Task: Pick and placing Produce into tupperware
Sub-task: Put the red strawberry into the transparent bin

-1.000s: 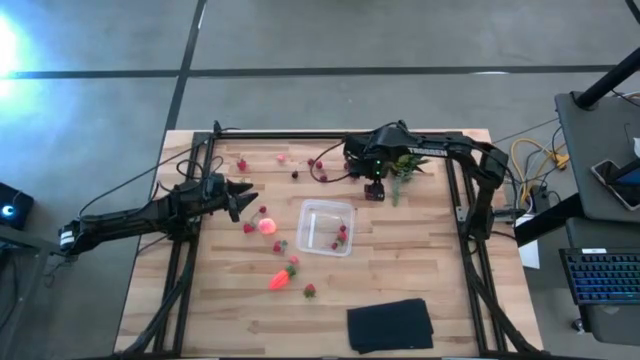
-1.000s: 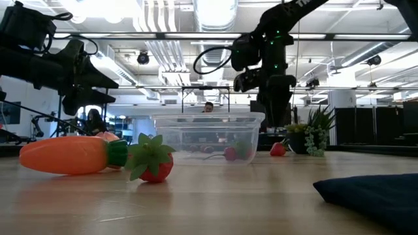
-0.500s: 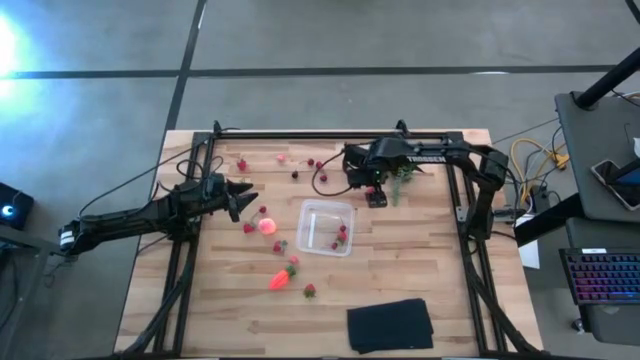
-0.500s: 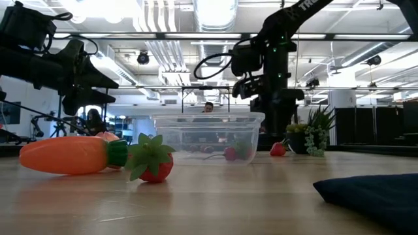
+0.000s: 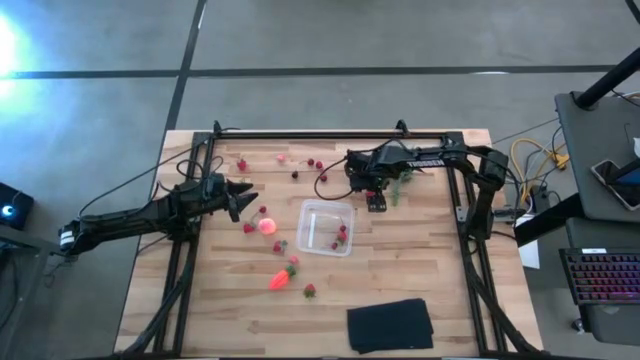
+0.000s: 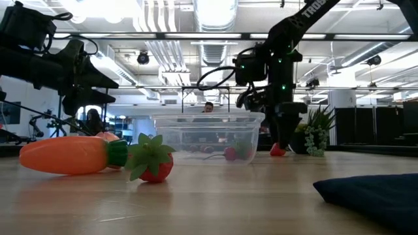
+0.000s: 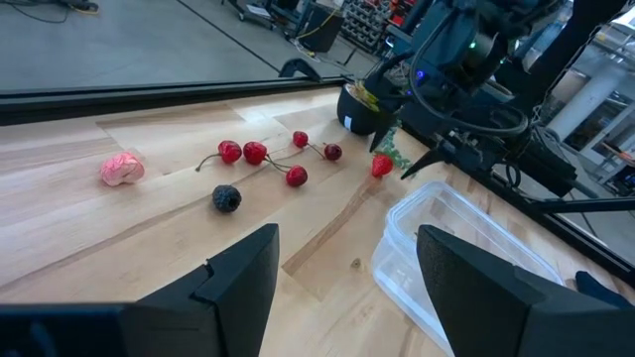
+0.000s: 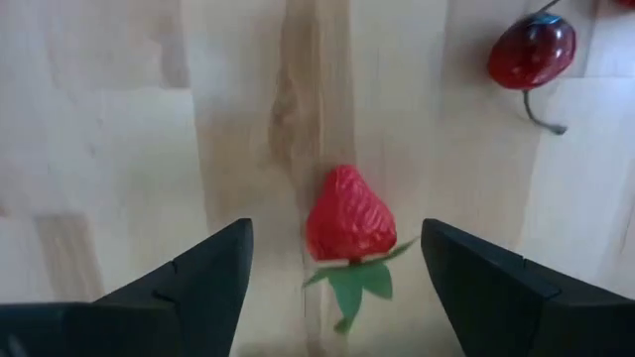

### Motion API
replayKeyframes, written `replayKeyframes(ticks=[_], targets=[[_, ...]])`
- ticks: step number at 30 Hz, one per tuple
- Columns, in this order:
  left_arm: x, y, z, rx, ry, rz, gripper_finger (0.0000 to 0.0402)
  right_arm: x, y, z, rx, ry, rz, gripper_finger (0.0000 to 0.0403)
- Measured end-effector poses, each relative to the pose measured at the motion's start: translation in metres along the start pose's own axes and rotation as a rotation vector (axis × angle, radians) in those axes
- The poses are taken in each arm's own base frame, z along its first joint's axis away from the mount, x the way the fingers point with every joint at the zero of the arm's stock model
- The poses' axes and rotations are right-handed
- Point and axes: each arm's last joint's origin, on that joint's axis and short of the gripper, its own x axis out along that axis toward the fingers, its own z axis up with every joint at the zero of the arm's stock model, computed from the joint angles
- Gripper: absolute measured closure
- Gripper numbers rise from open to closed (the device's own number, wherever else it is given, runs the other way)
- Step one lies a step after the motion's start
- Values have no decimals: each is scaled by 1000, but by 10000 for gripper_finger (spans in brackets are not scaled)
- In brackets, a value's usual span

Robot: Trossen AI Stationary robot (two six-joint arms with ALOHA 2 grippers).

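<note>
Between the right end effector's wide-open fingers lies a strawberry on the desk, ungrasped; next, descend and close, then carry it to the tupperware nearby.

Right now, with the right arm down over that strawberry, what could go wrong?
The strawberry lies off-centre between the right gripper's open fingers, so closing may nudge it away. A cherry lies close by; its stem could get dragged. The tupperware stands near, so the carry might clip its rim.
</note>
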Motion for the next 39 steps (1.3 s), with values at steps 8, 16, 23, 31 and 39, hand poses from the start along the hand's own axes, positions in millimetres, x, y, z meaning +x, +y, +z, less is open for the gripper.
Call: replayKeyframes(ticks=[8, 16, 23, 31, 39], targets=[[0, 0, 0, 0, 0, 0, 175, 14, 4, -9, 48, 17, -4, 155], [0, 0, 0, 0, 1, 0, 175, 13, 3, -5, 73, -8, -32, 208], [0, 0, 0, 0, 0, 0, 175, 11, 0, -1, 120, -49, -45, 238], [0, 0, 0, 0, 1, 0, 175, 15, 1, -2, 161, -44, -41, 245], [0, 0, 0, 0, 0, 0, 175, 0, -4, 8, 195, -104, -56, 281]])
